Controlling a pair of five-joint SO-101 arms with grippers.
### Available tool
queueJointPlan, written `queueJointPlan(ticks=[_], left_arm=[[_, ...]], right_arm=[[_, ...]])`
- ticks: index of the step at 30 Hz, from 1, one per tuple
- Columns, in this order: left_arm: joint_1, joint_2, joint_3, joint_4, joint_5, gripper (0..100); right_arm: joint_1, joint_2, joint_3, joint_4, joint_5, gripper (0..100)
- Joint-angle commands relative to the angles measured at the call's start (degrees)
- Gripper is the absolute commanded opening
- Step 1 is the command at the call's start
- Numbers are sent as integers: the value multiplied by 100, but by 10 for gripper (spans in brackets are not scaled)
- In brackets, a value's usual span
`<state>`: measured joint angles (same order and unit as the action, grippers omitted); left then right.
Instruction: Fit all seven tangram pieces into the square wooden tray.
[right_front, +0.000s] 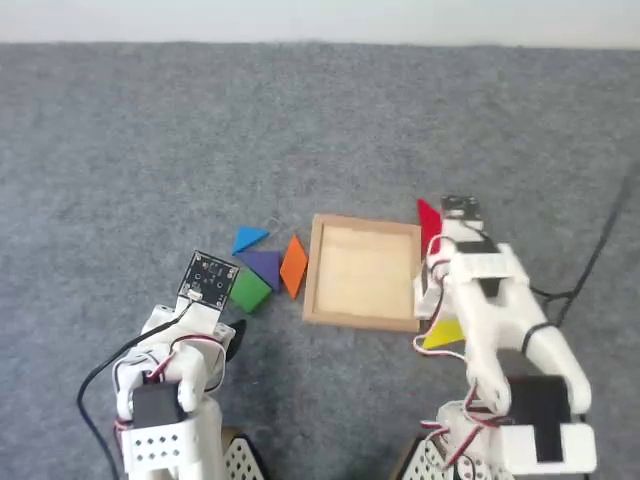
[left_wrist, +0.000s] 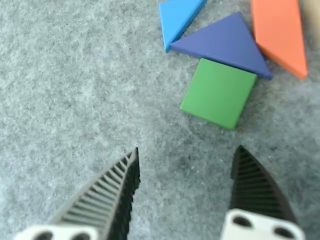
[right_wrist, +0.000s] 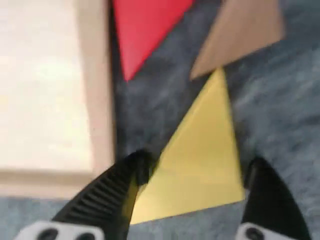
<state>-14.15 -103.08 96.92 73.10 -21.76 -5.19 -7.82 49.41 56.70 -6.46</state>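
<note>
The square wooden tray (right_front: 365, 272) lies mid-table with nothing in it. Left of it are a blue triangle (right_front: 249, 238), a purple triangle (right_front: 262, 265), an orange parallelogram (right_front: 293, 265) and a green square (right_front: 248, 290). My left gripper (left_wrist: 185, 165) is open just short of the green square (left_wrist: 218, 92), holding nothing. Right of the tray are a red triangle (right_front: 428, 225) and a yellow triangle (right_front: 445, 333). My right gripper (right_wrist: 197, 170) is open, its fingers straddling the yellow triangle (right_wrist: 200, 155). A tan triangle (right_wrist: 240, 35) lies beside the red triangle (right_wrist: 142, 25).
Grey carpet covers the table. The tray's right wall (right_wrist: 95, 85) runs close beside the yellow triangle. The right arm (right_front: 490, 300) hangs over the tray's right edge and hides part of the pieces there. A dark cable (right_front: 595, 250) runs at the far right.
</note>
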Motion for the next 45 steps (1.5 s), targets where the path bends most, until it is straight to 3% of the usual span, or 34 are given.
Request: queueJointPlan(ticks=[1, 8, 15, 20, 22, 28, 38, 45], left_arm=[[18, -105, -48, 18, 35, 284], [18, -105, -48, 18, 35, 284], [18, -105, -48, 18, 35, 284], [18, -105, -48, 18, 35, 284], [18, -105, -48, 18, 35, 284], [18, -105, -48, 18, 35, 284], [18, -105, -48, 18, 35, 284], [18, -105, -48, 18, 35, 284]], right_arm=[[426, 444, -545, 13, -70, 258], [585, 857, -1037, 321, -18, 175], [1763, 901, -2119, 374, 519, 140], [2185, 840, -2752, 1147, 545, 140], [2158, 840, -2910, 1596, 475, 140], [1719, 488, -2549, 2273, -721, 140], [1112, -892, -1363, 1323, -1758, 149], [725, -136, -1530, 1270, -2180, 280]])
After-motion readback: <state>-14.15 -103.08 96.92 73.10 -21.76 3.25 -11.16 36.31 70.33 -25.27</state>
